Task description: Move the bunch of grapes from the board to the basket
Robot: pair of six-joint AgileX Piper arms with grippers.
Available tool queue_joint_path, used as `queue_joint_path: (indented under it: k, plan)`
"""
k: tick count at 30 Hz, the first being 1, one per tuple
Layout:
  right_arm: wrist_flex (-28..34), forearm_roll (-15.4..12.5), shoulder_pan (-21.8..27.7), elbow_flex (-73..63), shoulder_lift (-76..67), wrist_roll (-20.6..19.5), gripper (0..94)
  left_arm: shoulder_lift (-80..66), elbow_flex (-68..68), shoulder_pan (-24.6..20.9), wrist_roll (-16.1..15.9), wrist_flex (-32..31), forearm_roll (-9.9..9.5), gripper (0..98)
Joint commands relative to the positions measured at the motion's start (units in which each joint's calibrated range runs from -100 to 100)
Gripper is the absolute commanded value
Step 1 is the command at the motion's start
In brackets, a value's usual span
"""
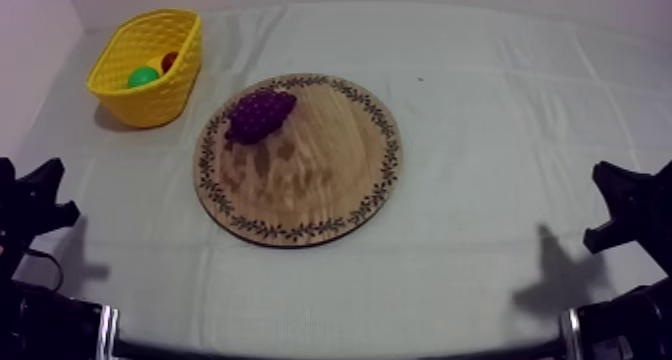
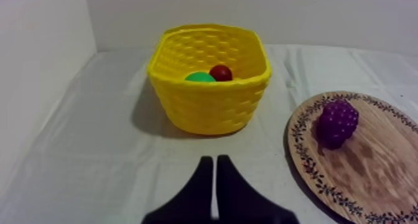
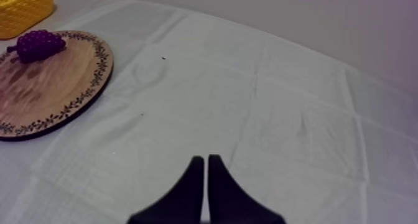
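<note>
The task is standing at its very start, as far as I can judge: the bunch of grapes (image 1: 260,114) is lying on the wooden board (image 1: 322,174), toward the part of the rim that is facing the yellow basket (image 1: 150,102), and nothing is touching it. The board is sitting around the middle of the worktop (image 1: 500,104), and the basket is standing near it at my left side, apart from the rim with a strip of cloth between them. Inside the basket a small red fruit (image 2: 221,72) and a green toy fruit (image 2: 199,78) are lying side by side, so the grapes are going to be joining them there. My left hand (image 2: 214,161) is sitting well above the cloth in front of the basket, its fingers lying together in a narrow wedge with nothing between them. My right hand (image 3: 205,159) is resting at the opposite side, well apart from the board, its fingers likewise pressed together on nothing. Everything is waiting to be done: reaching for the grapes, parting the fingers, closing on the bunch, lifting it, carrying it over the basket and releasing it. The left hand is looking like the better placed of the two, since both grapes and basket are lying on its side.
</note>
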Motion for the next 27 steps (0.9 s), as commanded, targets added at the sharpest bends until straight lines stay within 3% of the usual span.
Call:
queue_joint_path:
  k: [1,15,21,27]
  plan:
    - [-0.03,0.01,-0.02,-0.03,-0.01,-0.05,0.4,0.00,-0.03,0.01,-0.78,-0.13,-0.03,0.0]
    - [-0.03,0.01,-0.02,-0.03,-0.01,-0.05,0.4,0.00,0.03,0.34,-1.08,-0.18,0.28,0.0]
    - [-0.03,0.01,-0.02,-0.03,-0.01,-0.05,0.4,4.74,-3.53,2.56,1.05,-2.23,-3.36,0.0]
    - [-0.03,0.01,-0.02,-0.03,-0.01,-0.05,0.4,16.69,-15.91,5.30,3.41,-1.40,-6.26,0.0]
